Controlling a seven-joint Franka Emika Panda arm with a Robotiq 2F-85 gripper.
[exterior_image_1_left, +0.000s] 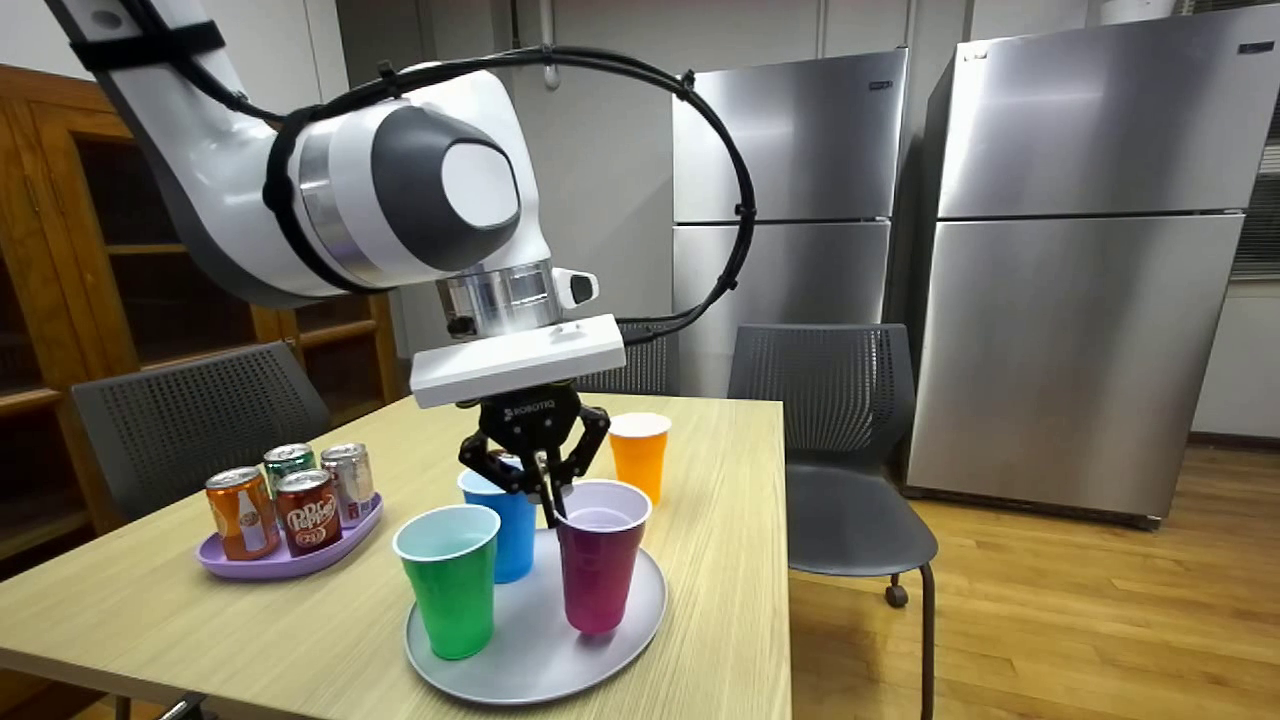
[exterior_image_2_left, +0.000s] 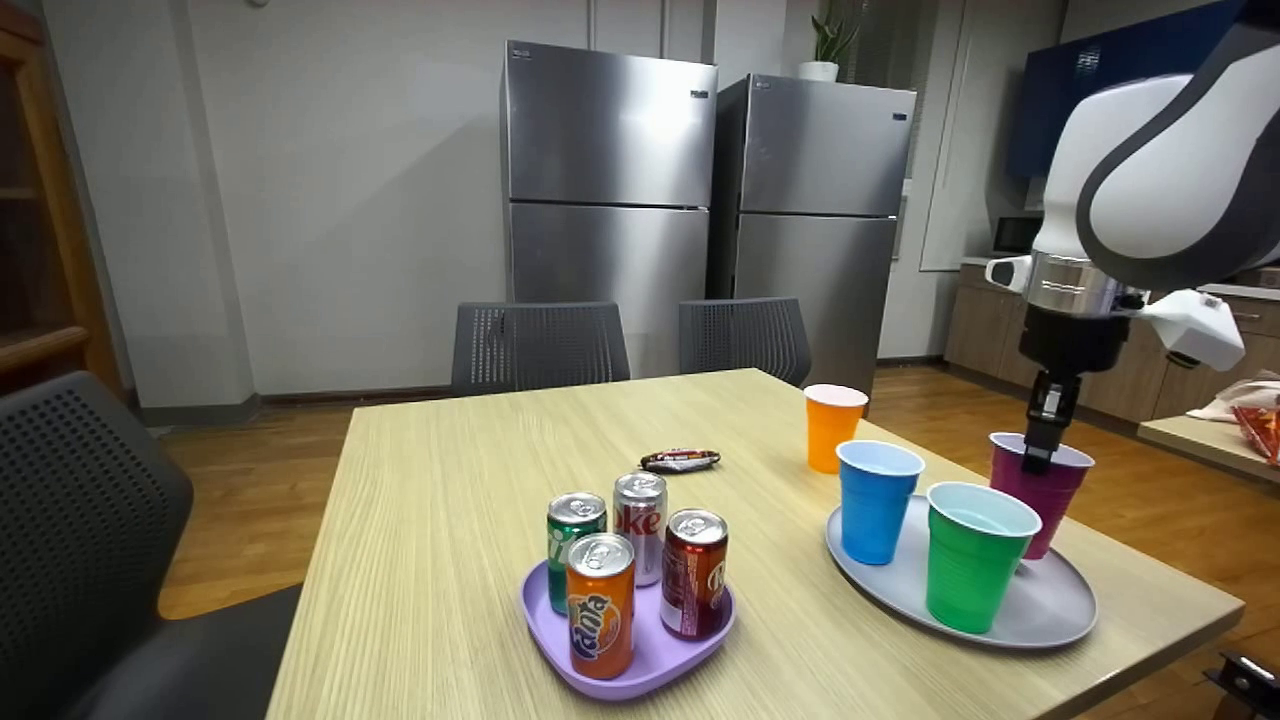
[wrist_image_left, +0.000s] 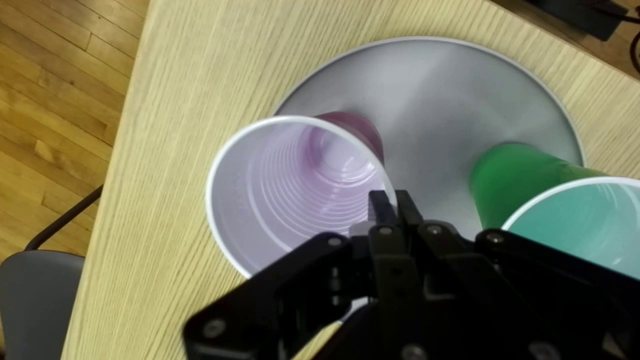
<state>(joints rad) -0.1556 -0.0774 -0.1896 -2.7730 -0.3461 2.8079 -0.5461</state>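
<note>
Pinching the purple cup (wrist_image_left: 290, 200) with the nearly closed claw (wrist_image_left: 395, 203), at the rim's three o'clock in the wrist view; holding it on or just above the gray plate (wrist_image_left: 435, 95), toward ten o'clock; apparently at the secured-grasp step; probably calling next for level lift or gentle release.

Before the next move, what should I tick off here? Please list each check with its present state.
1. Jaws shut on the magenta cup at its rim: ok.
2. Inside of the magenta cup seen empty: ok.
3. Base of the magenta cup resting fully on the gray plate: cannot tell.
4. Room around the jaws: likely not ok; the green cup and blue cup stand close by.
5. The orange cup upright on the table: ok.
6. Four cans upright on the purple tray: ok.
</note>
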